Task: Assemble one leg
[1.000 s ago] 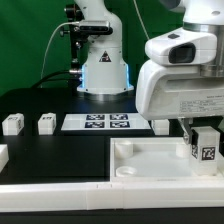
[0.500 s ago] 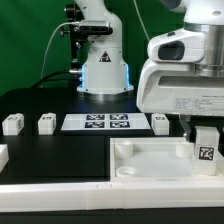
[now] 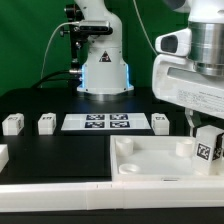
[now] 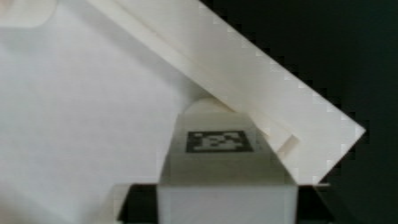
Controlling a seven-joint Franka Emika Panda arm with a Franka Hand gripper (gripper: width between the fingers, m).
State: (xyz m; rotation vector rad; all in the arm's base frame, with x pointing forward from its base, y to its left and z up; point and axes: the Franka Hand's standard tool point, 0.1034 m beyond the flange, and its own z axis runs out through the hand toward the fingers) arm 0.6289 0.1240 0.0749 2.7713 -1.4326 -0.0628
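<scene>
We judge the small white plastic block-shaped leg [image 3: 207,150], apparently clamped in the gripper [image 3: 205,132] over the white tray-like part's [image 3: 150,160] corner, light, rigid, slippery (grip flat sides).

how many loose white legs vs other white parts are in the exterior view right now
legs: 4 (on the table; one in the hand)
large tray-like part: 1
marker board: 1
partly cut-off white piece at the left edge: 1
total: 7
</scene>
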